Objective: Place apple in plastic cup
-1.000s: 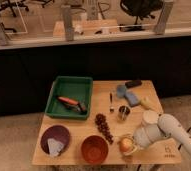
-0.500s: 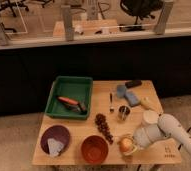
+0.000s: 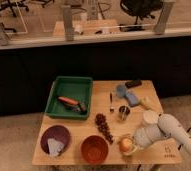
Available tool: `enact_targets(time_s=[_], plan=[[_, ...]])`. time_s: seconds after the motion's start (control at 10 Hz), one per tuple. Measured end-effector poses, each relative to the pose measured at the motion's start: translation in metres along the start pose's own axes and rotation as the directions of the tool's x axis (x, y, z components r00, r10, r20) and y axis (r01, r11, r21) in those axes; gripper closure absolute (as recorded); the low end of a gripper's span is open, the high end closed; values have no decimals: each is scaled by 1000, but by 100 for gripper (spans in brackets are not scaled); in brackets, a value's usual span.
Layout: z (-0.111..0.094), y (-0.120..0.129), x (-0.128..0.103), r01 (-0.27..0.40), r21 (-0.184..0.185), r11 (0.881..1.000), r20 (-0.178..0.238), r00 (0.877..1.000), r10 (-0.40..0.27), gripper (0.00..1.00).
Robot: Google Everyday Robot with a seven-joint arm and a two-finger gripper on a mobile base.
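Observation:
The apple (image 3: 125, 144), small, yellow-orange with a reddish blush, sits near the table's front edge, right of the orange bowl. My gripper (image 3: 132, 145) is at the apple's right side, reaching in from the right on the white arm, right against the fruit. The plastic cup (image 3: 149, 118), a pale whitish tumbler, stands upright behind and right of the gripper, close to the arm.
A small steel cup (image 3: 123, 112) stands behind the apple. A dark grape bunch (image 3: 104, 127) lies left of it. An orange bowl (image 3: 94, 148) and a purple bowl (image 3: 55, 139) sit at the front. A green tray (image 3: 70, 98) is at the back left. Blue items (image 3: 127, 95) lie back right.

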Motion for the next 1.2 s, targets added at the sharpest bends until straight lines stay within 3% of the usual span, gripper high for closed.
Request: enact_targets(time_s=[0.4,0.7,1.0,1.2], plan=[[-3,1,-3,1,-9,1000,-5,1000,-1,92],[-30,-4,-34,1,-4,1000,0,1000,-1,92],[-31,-4,-37,6,-2,1000,0,1000,-6,92],[-38,-21,-61,81,17,997,-4,997,-81,92]])
